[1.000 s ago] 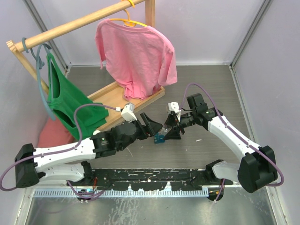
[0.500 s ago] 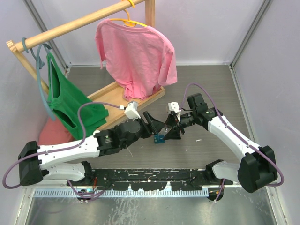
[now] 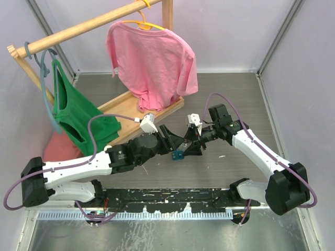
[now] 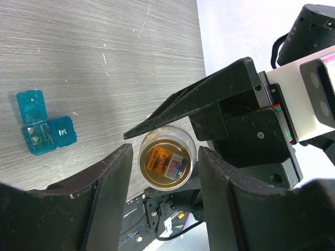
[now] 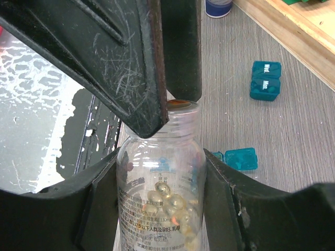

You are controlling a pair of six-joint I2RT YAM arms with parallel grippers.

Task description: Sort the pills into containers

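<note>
Lower centre, right wrist view: pills (image 5: 166,201) inside a bottle (image 5: 159,141) pinched by the right gripper (image 5: 161,175); open container (image 5: 241,158) just right, closed container (image 5: 265,80) upper right; left gripper (image 4: 165,157) flanks the cap (image 4: 163,166), whether it grips cannot be told

Left gripper (image 3: 172,140) and right gripper (image 3: 191,142) meet at centre; a container (image 3: 178,155) lies at their 6 o'clock, pink shirt (image 3: 152,63) at 11, green shirt (image 3: 78,112) at 9.

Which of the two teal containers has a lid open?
The container nearest the bottle: one lid is flipped open. The farther container has both labelled lids shut.
</note>
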